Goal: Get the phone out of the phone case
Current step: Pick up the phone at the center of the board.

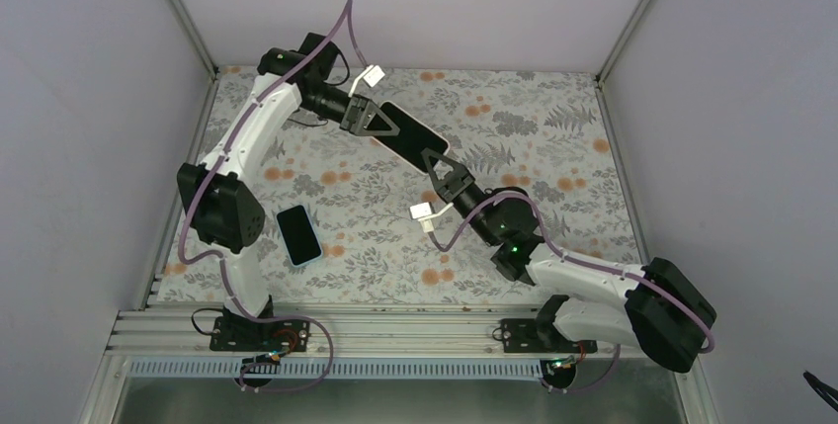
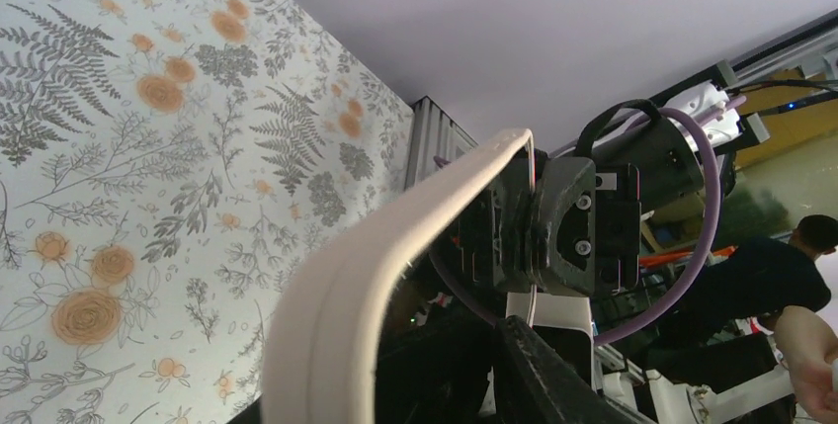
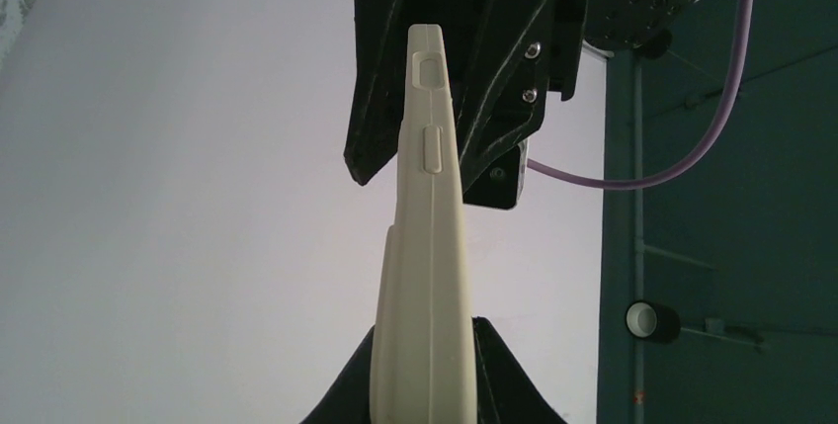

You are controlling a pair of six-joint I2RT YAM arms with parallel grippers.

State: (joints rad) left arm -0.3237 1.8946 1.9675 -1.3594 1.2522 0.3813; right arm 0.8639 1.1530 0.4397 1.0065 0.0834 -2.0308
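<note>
Phone [image 1: 415, 137] and case [image 1: 388, 152] sit together, held in the air over the far middle of the tabletop [image 1: 376, 246] between the two arms. From above we see the black screen facing up with a pale rim around it, so the phone is seated in the case.

The right fingers [image 1: 440, 169] are clamped on the case at its near-right end. In the right wrist view the case [image 3: 425, 276] stands edge-on between them, its side buttons showing.

The left fingers [image 1: 380, 126] straddle the far-left end. From the right wrist we see them [image 3: 380, 78] close against both faces of the case, but we cannot tell whether they press it or stand just clear. In the left wrist view the rounded beige edge of the case [image 2: 395, 236] runs across the frame, and the screen side is too dark to read.

A second phone [image 1: 298, 234] — dark, lying flat — rests on the near-left part of the tabletop, just beside the left arm and well apart from the held pair.
</note>
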